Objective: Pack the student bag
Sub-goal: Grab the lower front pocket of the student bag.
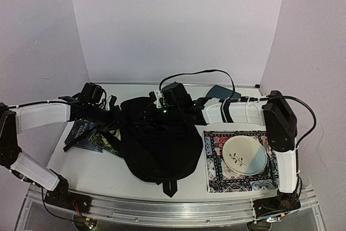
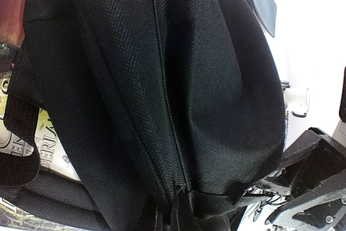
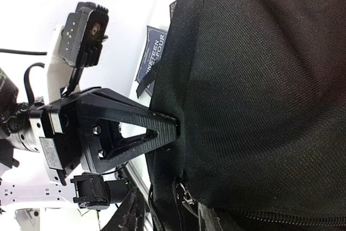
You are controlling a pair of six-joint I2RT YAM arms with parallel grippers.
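Two arms meet over the bag (image 1: 159, 144), which lies in the middle of the table (image 1: 97, 171), a soft black heap with one strap tail pointing at me.

My left gripper (image 3: 174, 128) is closed down narrow on a fold of the bag's fabric at its left side. The right wrist view shows the black finger biting into the cloth. I judge this grip is there to hold the bag steady and keep the cloth taut, so the other arm has something to pull against.

My right gripper (image 1: 161, 105) reaches across from the right to the bag's far top edge. Its fingers are hidden in every view, so I cannot tell whether they are wide, narrow, or holding anything. A zip pull (image 3: 185, 193) sits close below its camera, and the closed zip (image 2: 167, 106) runs along the bag's ridge, so I take opening the zip to be the step in hand.

Some books (image 1: 86, 136) lie to the left, partly under the bag. To the right, a plate (image 1: 244, 152) rests on a patterned mat (image 1: 213, 174). All are outside the bag, so packing looks barely begun.
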